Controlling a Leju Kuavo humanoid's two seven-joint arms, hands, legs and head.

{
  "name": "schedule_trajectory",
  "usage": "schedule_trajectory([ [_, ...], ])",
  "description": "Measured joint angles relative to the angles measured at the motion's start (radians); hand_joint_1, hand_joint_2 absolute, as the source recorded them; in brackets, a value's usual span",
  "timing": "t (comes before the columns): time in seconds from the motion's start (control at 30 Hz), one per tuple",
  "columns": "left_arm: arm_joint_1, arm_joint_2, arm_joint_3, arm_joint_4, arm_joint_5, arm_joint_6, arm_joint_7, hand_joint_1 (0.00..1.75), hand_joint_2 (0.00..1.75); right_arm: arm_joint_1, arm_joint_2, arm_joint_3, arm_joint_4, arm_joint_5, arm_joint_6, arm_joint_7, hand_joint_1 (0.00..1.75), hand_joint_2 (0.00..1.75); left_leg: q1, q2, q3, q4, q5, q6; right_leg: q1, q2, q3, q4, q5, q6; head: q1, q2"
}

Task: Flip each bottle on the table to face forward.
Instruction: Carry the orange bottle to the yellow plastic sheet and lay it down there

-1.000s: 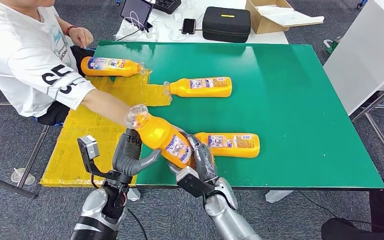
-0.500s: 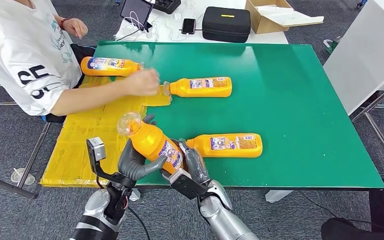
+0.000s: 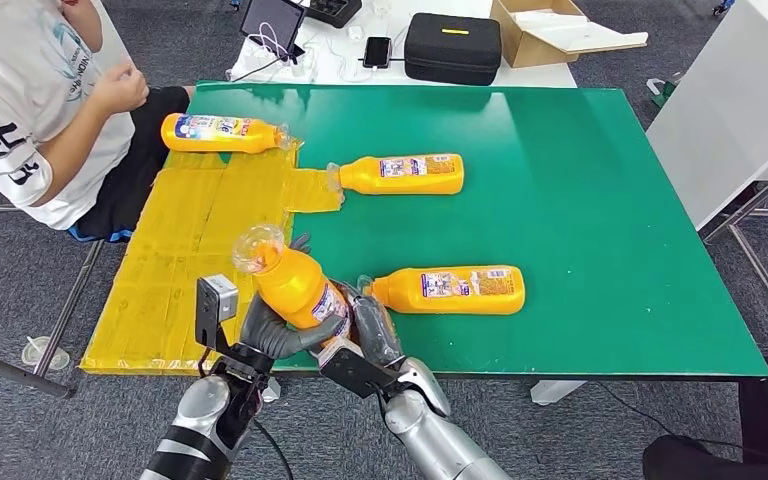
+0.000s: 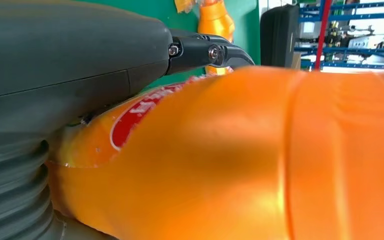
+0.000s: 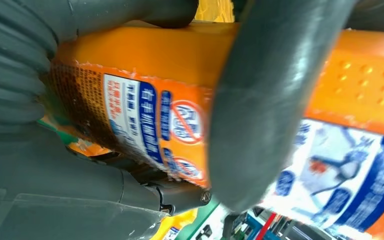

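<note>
An orange bottle (image 3: 288, 280) with a clear cap is lifted above the table's near edge, tilted with its cap up and to the left. My left hand (image 3: 275, 330) grips its lower body from the left. My right hand (image 3: 368, 328) holds it from the right, by the label. Close up, the bottle (image 4: 260, 160) shows its plain orange side, and its label (image 5: 180, 135) sits under my left thumb. Three more orange bottles lie on their sides: one near me (image 3: 448, 289), one mid-table (image 3: 400, 173), one far left (image 3: 220, 133).
A green table (image 3: 580, 200) carries a yellow mat (image 3: 190, 260) on its left part. A person in a white shirt (image 3: 20, 110) sits at the far left. Behind the table are a black case (image 3: 453, 46), a cardboard box (image 3: 550, 30) and a phone (image 3: 377, 50).
The person's arm has pulled back from the table to their body. Both my hands have drawn the held bottle slightly toward me and to the left.
</note>
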Motion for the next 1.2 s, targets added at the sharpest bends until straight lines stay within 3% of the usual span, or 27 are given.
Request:
schedule_trajectory([
  [0.03,-0.001,0.001,-0.003,0.002,0.0,-0.005,0.0,1.59,1.75,-0.002,0.001,0.002,0.003,0.0,0.0,0.001,1.75,1.75,0.0,0.0,0.0,0.0,0.0,0.0,0.0,0.0,0.0,0.0,0.0,0.0,0.0,0.0],
  [0.07,-0.001,0.001,-0.004,0.005,0.004,-0.013,-0.001,1.74,1.75,-0.005,0.001,0.004,0.007,0.001,0.0,0.002,1.75,1.75,0.0,0.0,0.0,0.0,0.0,0.0,0.0,0.0,0.0,0.0,0.0,0.0,0.0,0.0],
  [0.37,-0.002,0.01,0.035,0.046,0.21,-0.221,0.029,1.75,1.75,-0.018,0.003,0.033,0.04,0.021,-0.008,0.012,1.75,1.75,0.0,0.002,0.0,0.0,0.0,0.0,0.0,0.0,0.0,0.0,0.0,0.0,0.0,0.0],
  [0.5,-0.001,0.018,0.06,0.062,0.363,-0.324,0.085,1.75,1.75,-0.024,0.003,0.046,0.058,0.038,-0.013,0.021,1.75,1.75,0.0,0.002,0.0,0.0,0.0,0.0,0.0,0.001,0.0,0.0,0.0,0.0,0.0,0.0],
  [0.67,0.002,0.026,0.07,0.071,0.441,-0.361,0.121,1.75,1.75,-0.035,0.003,0.061,0.076,0.046,-0.021,0.025,1.71,1.75,0.0,0.002,0.001,0.0,0.0,0.0,0.0,0.001,0.0,0.0,0.0,0.0,0.0,0.0],
  [0.7,0.003,0.026,0.072,0.073,0.444,-0.362,0.123,1.75,1.75,-0.036,0.003,0.063,0.078,0.048,-0.023,0.026,1.51,1.75,0.0,0.002,0.0,0.0,0.0,0.0,0.0,0.001,0.0,0.0,0.0,0.0,0.0,0.0],
  [0.8,0.004,0.028,0.072,0.076,0.447,-0.358,0.123,1.75,1.75,-0.038,0.004,0.066,0.084,0.055,-0.037,0.033,0.24,1.75,0.0,0.003,0.001,0.0,0.0,0.0,0.0,0.001,0.0,0.0,0.0,0.0,0.0,0.0],
  [0.83,0.004,0.028,0.072,0.076,0.445,-0.351,0.121,1.75,1.75,-0.038,0.004,0.066,0.085,0.057,-0.046,0.037,0.0,1.31,0.0,0.003,0.001,0.0,0.0,0.0,0.0,0.001,0.0,0.0,0.0,0.0,0.0,0.0],
  [0.93,0.004,0.026,0.071,0.075,0.436,-0.314,0.109,1.75,1.75,-0.038,0.008,0.066,0.087,0.059,-0.071,0.055,0.0,0.0,0.0,0.002,0.001,0.0,0.0,0.0,0.0,0.001,0.0,0.0,0.0,0.0,0.0,0.0],
  [1.2,0.022,0.009,0.076,0.014,0.309,-0.136,0.045,1.75,1.75,-0.025,0.007,0.054,0.041,0.016,-0.059,0.075,0.0,0.0,0.0,0.002,0.0,0.0,0.0,0.0,0.0,0.001,0.0,0.0,0.0,0.0,0.0,0.0],
])
